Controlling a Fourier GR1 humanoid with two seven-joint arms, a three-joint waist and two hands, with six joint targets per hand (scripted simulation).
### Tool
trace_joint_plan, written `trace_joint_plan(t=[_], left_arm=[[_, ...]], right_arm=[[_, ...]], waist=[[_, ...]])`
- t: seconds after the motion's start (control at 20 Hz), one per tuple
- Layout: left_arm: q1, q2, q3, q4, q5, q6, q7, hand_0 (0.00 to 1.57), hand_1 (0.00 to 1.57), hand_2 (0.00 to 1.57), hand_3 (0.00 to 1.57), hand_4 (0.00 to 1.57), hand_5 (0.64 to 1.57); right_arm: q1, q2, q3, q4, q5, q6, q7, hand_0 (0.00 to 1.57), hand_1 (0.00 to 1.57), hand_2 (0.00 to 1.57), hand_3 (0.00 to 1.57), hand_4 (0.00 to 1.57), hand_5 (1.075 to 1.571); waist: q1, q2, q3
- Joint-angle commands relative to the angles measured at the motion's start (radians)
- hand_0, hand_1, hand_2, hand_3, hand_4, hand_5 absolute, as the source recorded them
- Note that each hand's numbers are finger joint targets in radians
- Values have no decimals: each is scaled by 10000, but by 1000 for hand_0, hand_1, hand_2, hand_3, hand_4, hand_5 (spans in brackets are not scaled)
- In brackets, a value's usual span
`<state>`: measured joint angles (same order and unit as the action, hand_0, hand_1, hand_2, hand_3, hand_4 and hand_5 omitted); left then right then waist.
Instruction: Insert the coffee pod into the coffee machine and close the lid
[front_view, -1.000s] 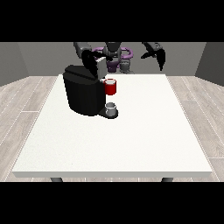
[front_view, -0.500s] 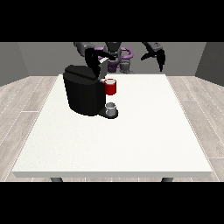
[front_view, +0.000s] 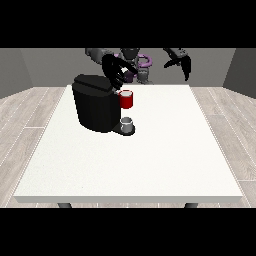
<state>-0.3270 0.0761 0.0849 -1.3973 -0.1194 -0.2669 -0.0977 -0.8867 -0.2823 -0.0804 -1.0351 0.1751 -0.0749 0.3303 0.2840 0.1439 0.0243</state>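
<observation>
The hand at the view's left (front_view: 116, 71) is hovering, fingers spread, over the boxy black coffee machine (front_view: 96, 102) — its red pod holder (front_view: 126, 99) showing; the hand at the view's right (front_view: 181, 62) is hanging idle, fingers relaxed — the pod itself cannot be made out.

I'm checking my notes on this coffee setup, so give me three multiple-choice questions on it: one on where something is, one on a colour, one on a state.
1. Where does the coffee machine stand on the white table?
A. Toward the view's left, far half
B. At the near edge
C. At the view's right corner

2. What colour is the pod holder on the machine's front?
A. Blue
B. Red
C. Green

3. What is the hand at the view's right doing?
A. Pressing the lid
B. Holding a cup
C. Raised above the table, touching nothing

Answers: 1 A, the machine sits left of centre, nearer the robot. 2 B, it shows plainly red above the small grey cup. 3 C, it hangs apart from everything.
</observation>
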Motion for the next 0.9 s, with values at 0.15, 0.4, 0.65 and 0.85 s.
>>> trace_joint_plan(t=[0.15,0.4,0.65,0.85], left_arm=[[-455,190,-90,64,66,-359,-287,0,0,0,0,429,1571],[-711,-270,-536,22,-59,-280,-344,0,0,0,0,399,1571],[-1357,-307,-577,9,-5,-331,-124,0,0,0,0,418,1571],[-1788,-345,-718,-62,75,-549,-321,0,0,0,0,254,1571]], right_arm=[[-1231,324,467,-995,22,351,-389,0,0,0,0,87,1571],[-1505,-77,184,-1690,78,178,317,0,0,0,0,0,1571],[-1509,-336,146,-2437,169,305,1335,0,0,0,0,0,1571],[-1944,-721,-287,-2608,139,316,1203,0,0,0,0,0,1571]], waist=[[1406,540,-244],[2064,1054,-233],[2570,1249,-221],[3159,2019,-228]])
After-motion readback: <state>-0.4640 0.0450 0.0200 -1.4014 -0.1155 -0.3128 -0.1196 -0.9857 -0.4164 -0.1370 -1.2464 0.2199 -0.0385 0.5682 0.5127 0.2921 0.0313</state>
